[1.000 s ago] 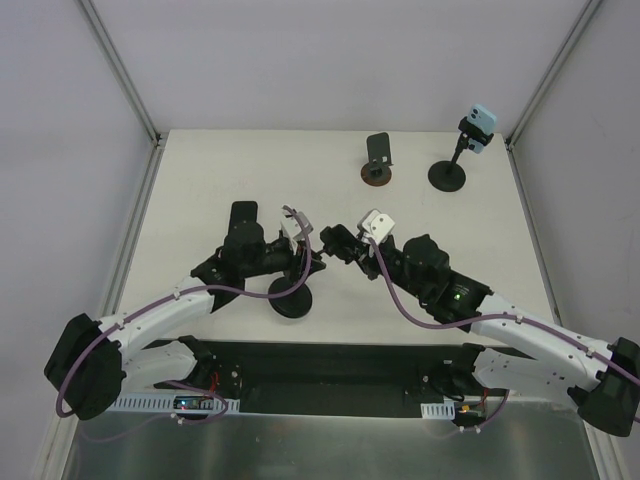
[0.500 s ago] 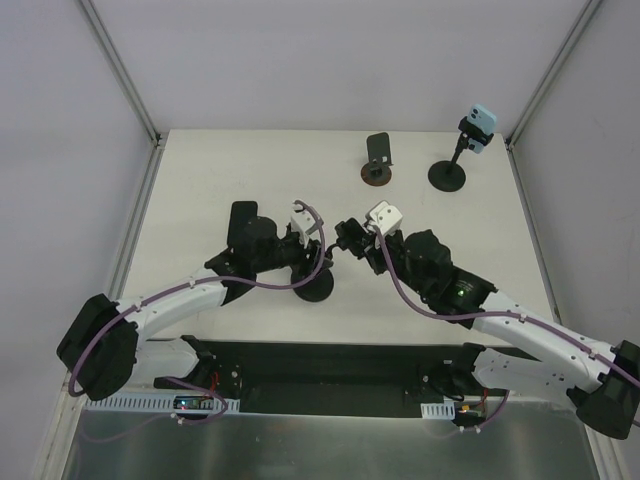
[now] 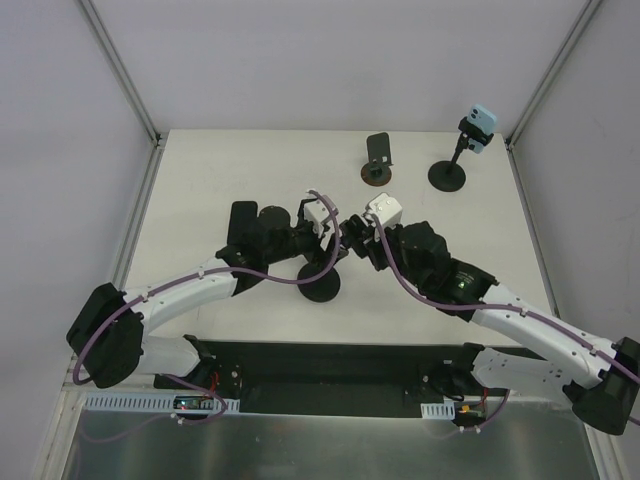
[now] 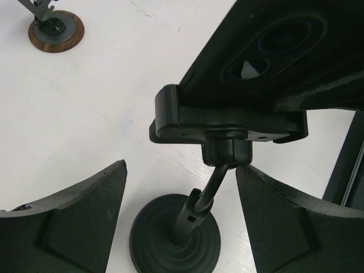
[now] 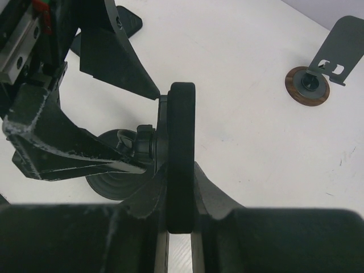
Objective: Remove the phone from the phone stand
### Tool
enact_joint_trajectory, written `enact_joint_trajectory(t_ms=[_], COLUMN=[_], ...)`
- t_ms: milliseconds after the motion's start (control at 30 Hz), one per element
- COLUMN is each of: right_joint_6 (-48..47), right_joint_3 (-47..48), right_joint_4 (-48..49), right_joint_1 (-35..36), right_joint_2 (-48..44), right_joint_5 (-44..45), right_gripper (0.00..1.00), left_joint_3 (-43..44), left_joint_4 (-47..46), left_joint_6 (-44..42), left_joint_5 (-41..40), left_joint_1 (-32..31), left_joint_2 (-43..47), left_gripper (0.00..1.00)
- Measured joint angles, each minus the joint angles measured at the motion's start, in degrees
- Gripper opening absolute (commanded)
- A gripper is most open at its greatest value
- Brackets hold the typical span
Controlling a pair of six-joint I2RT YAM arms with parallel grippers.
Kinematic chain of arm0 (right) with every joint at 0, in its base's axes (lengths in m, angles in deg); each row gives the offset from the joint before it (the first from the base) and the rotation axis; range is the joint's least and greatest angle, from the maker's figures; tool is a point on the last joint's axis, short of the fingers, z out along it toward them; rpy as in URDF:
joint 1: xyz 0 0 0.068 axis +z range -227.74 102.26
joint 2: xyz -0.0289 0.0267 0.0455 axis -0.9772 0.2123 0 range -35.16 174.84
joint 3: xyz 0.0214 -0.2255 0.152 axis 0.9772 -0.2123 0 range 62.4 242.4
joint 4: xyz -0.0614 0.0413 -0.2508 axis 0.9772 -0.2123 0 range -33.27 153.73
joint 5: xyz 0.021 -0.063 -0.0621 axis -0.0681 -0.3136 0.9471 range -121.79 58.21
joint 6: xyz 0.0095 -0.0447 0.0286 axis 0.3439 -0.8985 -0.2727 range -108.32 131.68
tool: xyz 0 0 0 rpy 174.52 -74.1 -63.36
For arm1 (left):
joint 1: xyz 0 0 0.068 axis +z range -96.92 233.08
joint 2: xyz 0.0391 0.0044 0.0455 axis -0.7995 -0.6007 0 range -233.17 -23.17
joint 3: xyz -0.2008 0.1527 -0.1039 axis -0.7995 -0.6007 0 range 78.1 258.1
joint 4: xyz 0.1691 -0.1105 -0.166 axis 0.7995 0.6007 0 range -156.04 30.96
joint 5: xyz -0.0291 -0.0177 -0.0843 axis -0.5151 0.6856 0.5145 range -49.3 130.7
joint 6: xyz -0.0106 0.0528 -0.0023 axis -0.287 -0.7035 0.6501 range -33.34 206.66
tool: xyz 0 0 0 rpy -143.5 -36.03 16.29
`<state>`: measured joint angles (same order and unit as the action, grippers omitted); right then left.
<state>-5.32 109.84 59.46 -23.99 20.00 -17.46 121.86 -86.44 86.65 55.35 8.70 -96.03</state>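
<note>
Right fingers (image 5: 213, 196) around phone (image 5: 182, 131) on stand (image 5: 108, 185)

You see the left gripper (image 4: 181, 166) spread wide, flanking the stand (image 4: 175, 244); the phone (image 4: 267, 45) sits clamped on top. Another stand (image 4: 56, 31) sits far left.

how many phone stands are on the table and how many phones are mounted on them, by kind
phone stands: 3 (black centre stand, wood-base stand, black far-right stand)
phones on stands: 2 (black phone, light blue phone)
total: 5
</note>
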Motion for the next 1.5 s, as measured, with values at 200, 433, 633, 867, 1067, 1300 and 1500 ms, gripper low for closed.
enact_joint_trajectory(t_ms=[200, 433, 633, 867, 1067, 1300, 1500], right_joint_6=[1.4, 2.6, 3.3, 3.6, 4.1, 4.2, 4.9], right_joint_3=[3.0, 4.7, 4.8, 5.0, 4.7, 0.5, -4.5], right_joint_4=[-4.0, -5.9, -6.0, -6.4, -5.4, 0.3, 10.4], right_joint_1=[-0.2, -0.3, -0.3, -0.3, -0.5, -0.5, -0.2], right_joint_2=[1.6, 2.7, 2.7, 2.7, 2.8, 0.8, -1.4], right_joint_5=[0.4, -0.2, -0.6, -0.7, -0.2, -0.3, -0.8], right_gripper=[0.01, 0.01, 0.01, 0.01, 0.01, 0.26, 0.36], left_joint_3=[2.8, 4.3, 5.0, 5.6, 5.7, 5.3, 3.7], left_joint_4=[1.7, 3.7, 3.8, 5.3, 5.6, 5.1, 2.6], left_joint_6=[-2.8, -4.1, -4.1, -3.8, -3.4, -2.4, 0.0], left_joint_5=[-0.2, 0.3, 1.2, 1.1, 1.6, 1.6, 2.2], left_joint_1=[-0.9, -2.2, -2.8, -2.8, -3.3, -3.3, -3.3], left_joint_2=[-1.8, -1.9, -2.1, -2.2, -2.4, -2.2, -1.7], left_gripper=[0.73, 0.74, 0.73, 0.29, 0.00, 0.00, 0.00])
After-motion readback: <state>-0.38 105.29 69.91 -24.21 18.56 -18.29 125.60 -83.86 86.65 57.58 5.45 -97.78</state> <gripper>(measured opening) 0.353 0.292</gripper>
